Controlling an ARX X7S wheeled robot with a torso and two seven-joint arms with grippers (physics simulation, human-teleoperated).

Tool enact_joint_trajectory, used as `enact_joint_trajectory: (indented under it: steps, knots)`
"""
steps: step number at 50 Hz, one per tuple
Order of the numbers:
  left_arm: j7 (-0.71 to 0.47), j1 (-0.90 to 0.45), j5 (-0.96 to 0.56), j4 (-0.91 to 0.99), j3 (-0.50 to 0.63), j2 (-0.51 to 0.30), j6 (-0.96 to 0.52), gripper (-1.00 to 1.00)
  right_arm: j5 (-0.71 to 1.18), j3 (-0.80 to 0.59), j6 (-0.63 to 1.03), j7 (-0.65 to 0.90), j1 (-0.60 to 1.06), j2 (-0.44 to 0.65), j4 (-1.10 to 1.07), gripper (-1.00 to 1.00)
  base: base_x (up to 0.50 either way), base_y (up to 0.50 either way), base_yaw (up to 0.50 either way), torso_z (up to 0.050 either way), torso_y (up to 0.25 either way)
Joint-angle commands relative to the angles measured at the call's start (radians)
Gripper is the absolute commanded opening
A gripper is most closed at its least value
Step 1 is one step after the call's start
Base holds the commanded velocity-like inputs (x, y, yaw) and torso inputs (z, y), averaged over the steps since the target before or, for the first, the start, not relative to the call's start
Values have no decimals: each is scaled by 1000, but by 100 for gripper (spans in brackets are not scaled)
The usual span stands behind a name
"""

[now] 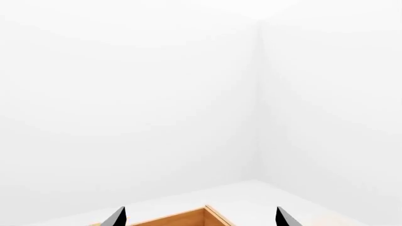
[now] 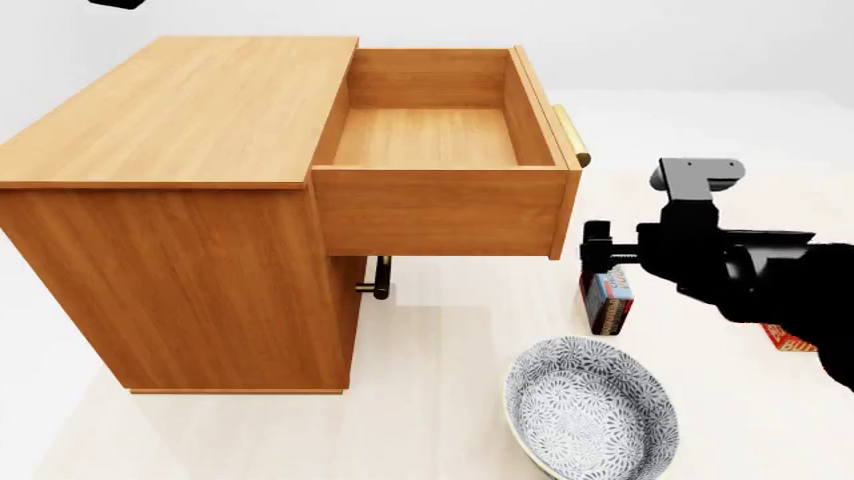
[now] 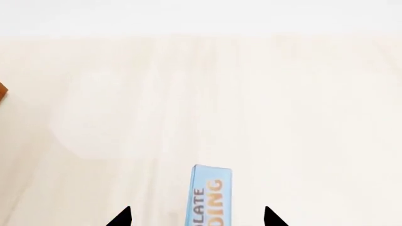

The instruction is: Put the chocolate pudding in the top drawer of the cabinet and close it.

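The cabinet (image 2: 174, 120) stands at the left, its top drawer (image 2: 441, 205) pulled out and empty, the brass handle (image 2: 571, 135) on its far right. The chocolate pudding (image 2: 610, 300) stands upright on the floor, right of the drawer front. My right gripper (image 2: 597, 250) hovers just above it. In the right wrist view the pudding's light blue edge (image 3: 210, 195) lies between the spread fingertips of the right gripper (image 3: 196, 219), which is open. My left gripper (image 1: 201, 220) is open and empty, high above a wooden corner of the cabinet (image 1: 188, 219); it barely shows in the head view (image 2: 118, 4).
A patterned grey-white bowl (image 2: 591, 410) sits on the floor in front of the pudding. An orange-red butter box (image 2: 787, 340) peeks out behind my right arm. The lower drawer's handle (image 2: 378, 278) sticks out under the open drawer. White walls meet in a corner (image 1: 259, 94).
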Motion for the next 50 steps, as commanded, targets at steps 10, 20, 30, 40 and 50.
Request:
enact_joint_trajectory:
  steps: [10, 20, 30, 40, 50]
  knots:
    - [18, 20, 12, 12, -10, -16, 15, 100, 71, -28, 343, -33, -225, -134, 453, 100, 0, 0, 0, 0, 0]
    - [-7, 37, -15, 33, -20, -30, 30, 100, 151, -116, 375, -24, -245, -147, 453, 100, 0, 0, 0, 0, 0]
    - [-131, 7, -170, 77, -9, -76, 64, 100, 229, -198, 398, -10, -259, -154, 453, 100, 0, 0, 0, 0, 0]
    - [-188, -21, -244, 91, 8, -98, 86, 100, 270, -241, 435, -3, -263, -154, 453, 100, 0, 0, 0, 0, 0]
    - [-170, -28, -220, 77, 16, -89, 80, 100, 272, -248, 444, 1, -260, -149, 453, -100, 0, 0, 0, 0, 0]
